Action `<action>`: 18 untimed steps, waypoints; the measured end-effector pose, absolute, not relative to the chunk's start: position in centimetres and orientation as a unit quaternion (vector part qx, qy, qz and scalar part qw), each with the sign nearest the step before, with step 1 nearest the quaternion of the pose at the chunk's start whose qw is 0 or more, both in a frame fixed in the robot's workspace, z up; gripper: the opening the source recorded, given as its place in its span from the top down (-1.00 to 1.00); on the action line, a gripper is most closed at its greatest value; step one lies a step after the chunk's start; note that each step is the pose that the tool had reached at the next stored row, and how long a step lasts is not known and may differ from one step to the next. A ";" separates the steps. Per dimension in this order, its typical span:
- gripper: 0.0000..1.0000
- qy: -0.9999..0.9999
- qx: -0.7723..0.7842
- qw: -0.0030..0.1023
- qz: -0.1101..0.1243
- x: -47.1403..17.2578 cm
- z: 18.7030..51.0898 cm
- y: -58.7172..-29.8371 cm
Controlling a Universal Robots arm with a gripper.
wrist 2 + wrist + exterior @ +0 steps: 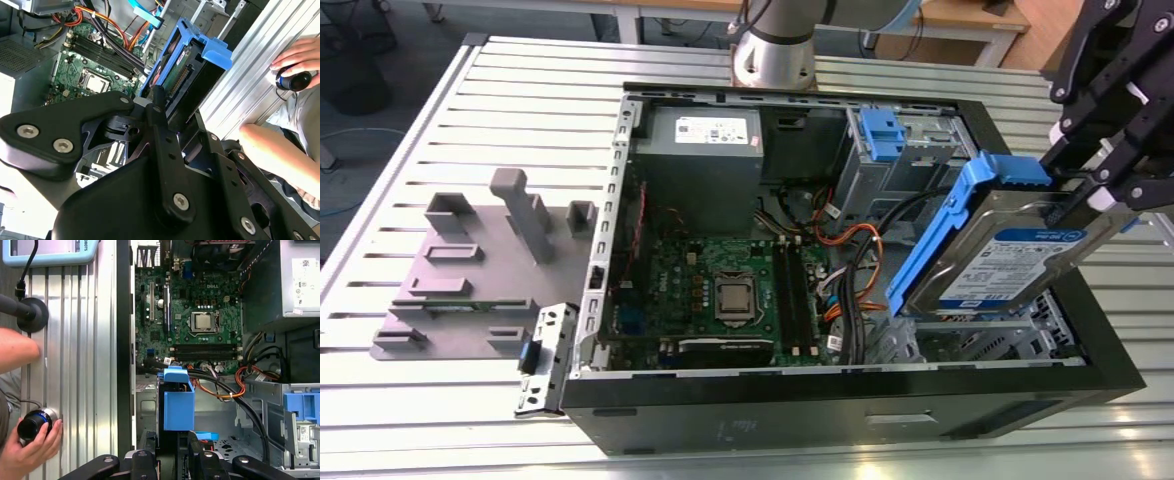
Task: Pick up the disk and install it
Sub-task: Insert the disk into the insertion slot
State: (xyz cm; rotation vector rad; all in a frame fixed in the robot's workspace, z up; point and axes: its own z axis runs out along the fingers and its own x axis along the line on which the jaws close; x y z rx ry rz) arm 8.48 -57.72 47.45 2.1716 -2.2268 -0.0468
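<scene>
Holding the disk (1007, 265) clamped between its fingers, the gripper (1105, 192) hangs over the open computer case (761, 415). In the exterior view the disk's long axis runs from 1 to 7 o'clock, with the blue tab (1010, 172) uppermost and the lower end just above the drive bay (987, 335).

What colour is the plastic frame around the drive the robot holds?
Blue. The carrier around the disk shows best in the exterior view.
</scene>
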 end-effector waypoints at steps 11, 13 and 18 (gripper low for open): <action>0.30 -0.716 0.698 0.015 -0.015 9.3 47.4 -57.7; 0.30 -0.716 0.698 0.015 -0.015 9.7 47.3 -57.7; 0.30 -0.716 0.698 0.015 -0.015 10.6 47.0 -57.7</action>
